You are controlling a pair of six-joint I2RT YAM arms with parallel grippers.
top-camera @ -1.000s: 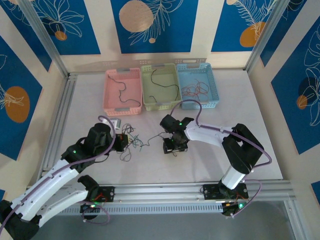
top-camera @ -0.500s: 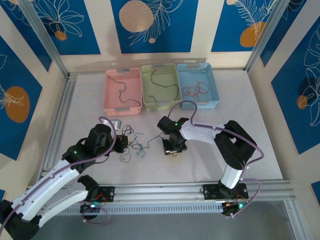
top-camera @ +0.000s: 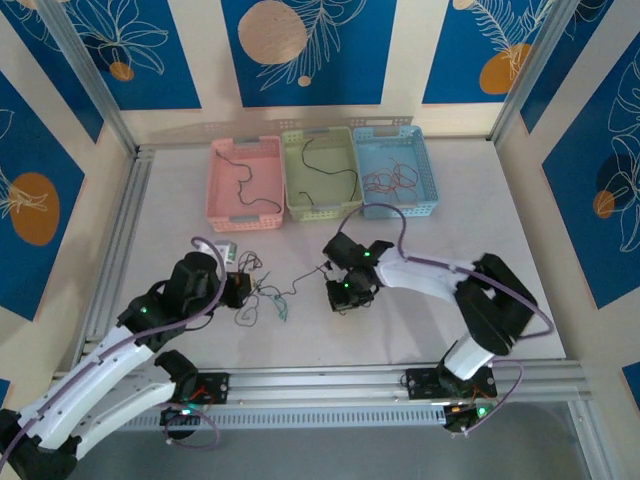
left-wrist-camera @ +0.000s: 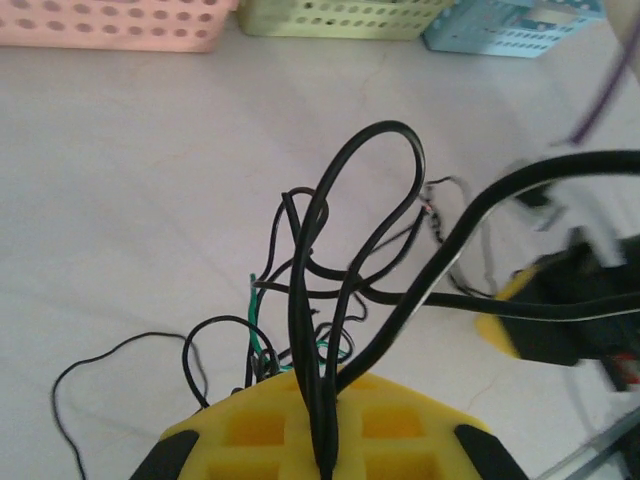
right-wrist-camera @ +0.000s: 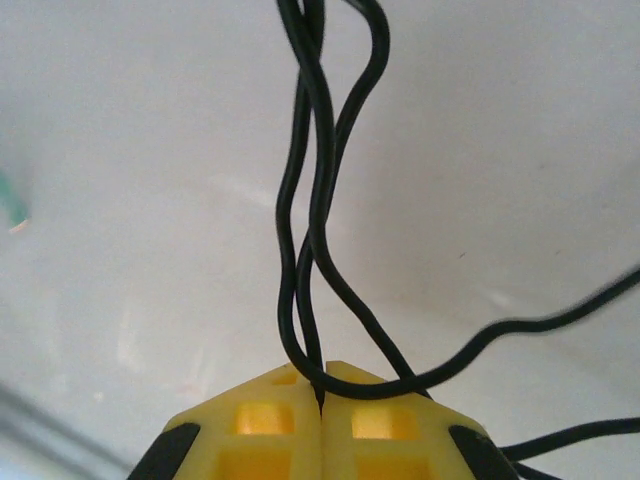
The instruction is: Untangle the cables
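Observation:
A small tangle of thin black and greenish cables [top-camera: 268, 297] lies on the white table between my two grippers. My left gripper [top-camera: 243, 290] is at the tangle's left side, and in the left wrist view its yellow jaws [left-wrist-camera: 327, 390] are shut on black cables [left-wrist-camera: 352, 215] that loop upward from them. A green wire [left-wrist-camera: 254, 335] runs through the knot just ahead. My right gripper [top-camera: 336, 294] is at the right end of a strand, and its yellow jaws [right-wrist-camera: 322, 378] are shut on a black cable [right-wrist-camera: 318, 200].
Three baskets stand in a row at the back: pink [top-camera: 219, 200] with a black wire, green [top-camera: 294, 205] with a black wire, blue [top-camera: 432, 185] with red-orange wires. A small pale part sits on the left gripper. Metal rails border the table's left and near edges.
My right gripper has closed onto a black cable beside the tangle. The left gripper, still shut, has barely moved, and the strand between the grippers is drawn out.

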